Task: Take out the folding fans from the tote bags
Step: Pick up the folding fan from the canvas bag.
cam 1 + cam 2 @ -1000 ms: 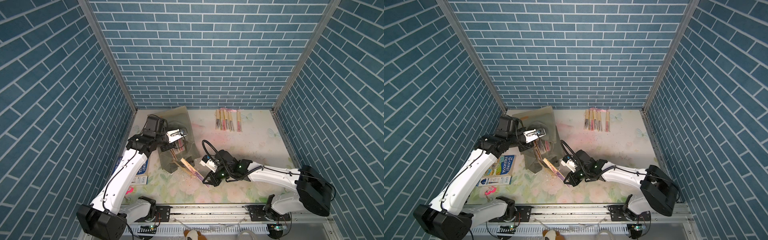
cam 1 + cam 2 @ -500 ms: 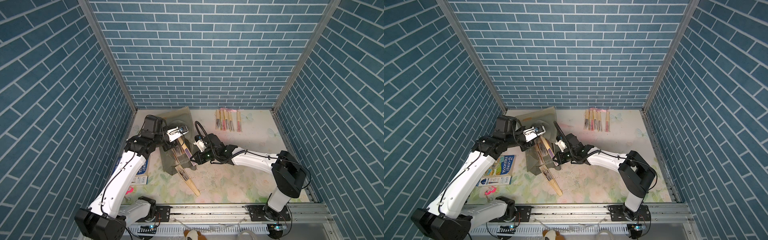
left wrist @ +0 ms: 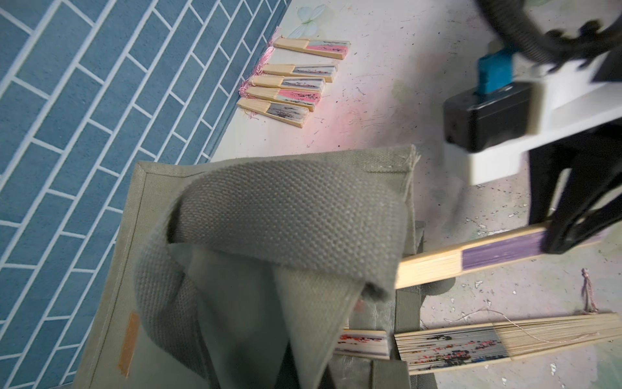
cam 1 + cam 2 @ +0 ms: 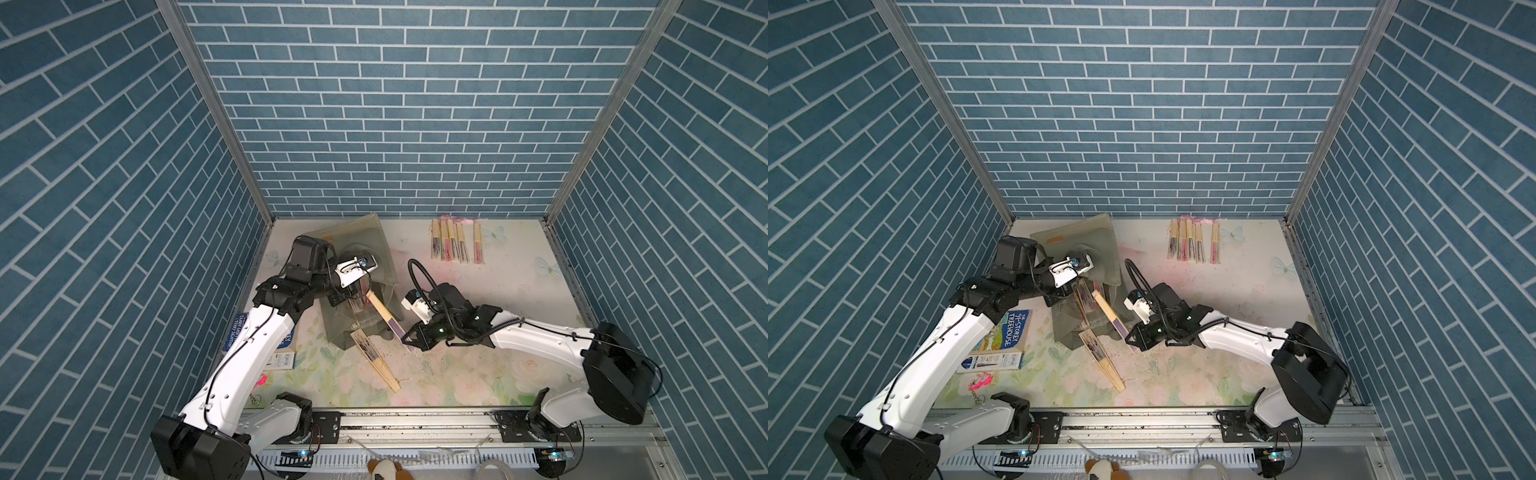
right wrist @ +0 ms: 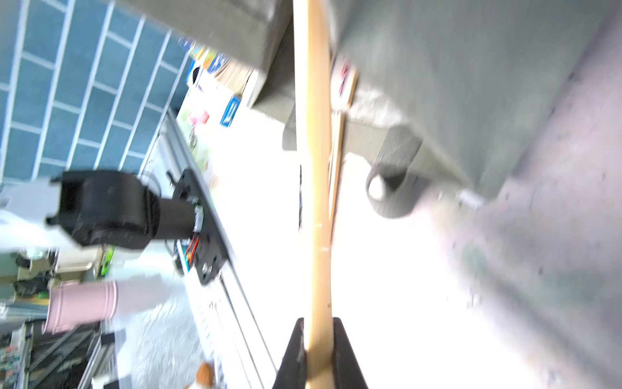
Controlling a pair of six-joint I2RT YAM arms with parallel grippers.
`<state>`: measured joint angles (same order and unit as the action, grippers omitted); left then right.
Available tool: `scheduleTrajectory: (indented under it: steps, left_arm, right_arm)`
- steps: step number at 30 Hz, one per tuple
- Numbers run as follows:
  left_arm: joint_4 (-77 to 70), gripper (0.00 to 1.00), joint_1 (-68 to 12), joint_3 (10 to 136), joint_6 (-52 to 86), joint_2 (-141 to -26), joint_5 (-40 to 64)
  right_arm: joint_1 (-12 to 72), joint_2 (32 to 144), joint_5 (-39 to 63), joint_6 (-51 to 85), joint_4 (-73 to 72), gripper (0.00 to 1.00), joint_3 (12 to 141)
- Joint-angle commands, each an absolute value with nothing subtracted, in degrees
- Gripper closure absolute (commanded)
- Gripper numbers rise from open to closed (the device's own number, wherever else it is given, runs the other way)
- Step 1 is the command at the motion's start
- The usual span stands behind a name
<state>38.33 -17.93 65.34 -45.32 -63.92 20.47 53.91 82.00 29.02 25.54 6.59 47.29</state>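
Note:
The grey-green tote bag (image 4: 365,241) (image 4: 1088,241) lies at the back left. My left gripper (image 4: 349,296) holds its mouth end up; its strap (image 3: 269,208) hides the jaws in the left wrist view. My right gripper (image 4: 409,338) (image 4: 1133,338) (image 5: 318,340) is shut on the tip of a purple fan (image 4: 386,318) (image 3: 488,252) whose bamboo end still lies at the bag mouth. A black-speckled fan (image 4: 372,357) (image 3: 471,347) lies on the table before the bag. Another fan (image 3: 363,342) shows inside the mouth. Several fans (image 4: 455,247) (image 4: 1192,247) lie in a row by the back wall.
A blue book (image 4: 1013,330), a white box (image 4: 990,361) and a pink keychain (image 4: 980,380) lie at the left under my left arm. Blue brick walls close three sides. A metal rail (image 4: 415,419) runs along the front edge.
My right gripper went to the bag mouth and has drawn back to the front right with the purple fan. The speckled fan now lies before the bag. The left arm has barely moved.

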Motion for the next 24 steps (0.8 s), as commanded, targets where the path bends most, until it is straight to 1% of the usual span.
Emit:
scheduleTrajectory:
  steps: [1, 8, 11, 15, 19, 24]
  left_arm:
    - [36.0, 1.00, -18.1, 64.1, -44.2, -61.8, 19.8]
    - [34.2, 1.00, -18.1, 62.2, -43.8, -60.4, 19.3]
    - [34.1, 1.00, -18.1, 62.1, -43.6, -60.5, 19.3]
    - [34.0, 1.00, -18.1, 61.9, -43.4, -60.4, 19.5]
    - [33.6, 1.00, -18.1, 61.4, -43.4, -60.0, 19.5]
    - [33.1, 1.00, -18.2, 61.1, -43.4, -59.9, 19.6]
  right_arm:
    - [54.3, 74.7, 31.3, 21.3, 8.4, 0.99, 43.1]
    - [54.3, 60.7, 33.7, 19.8, 9.6, 1.00, 35.9]
    - [54.3, 54.1, 33.6, 19.7, 5.0, 1.00, 33.4]
    - [53.7, 48.7, 27.6, 16.5, 4.7, 1.00, 35.0]
    - [49.4, 49.2, 21.7, 13.8, 5.1, 1.00, 38.9]
    - [40.8, 56.2, 19.4, 15.0, 4.8, 1.00, 45.3]
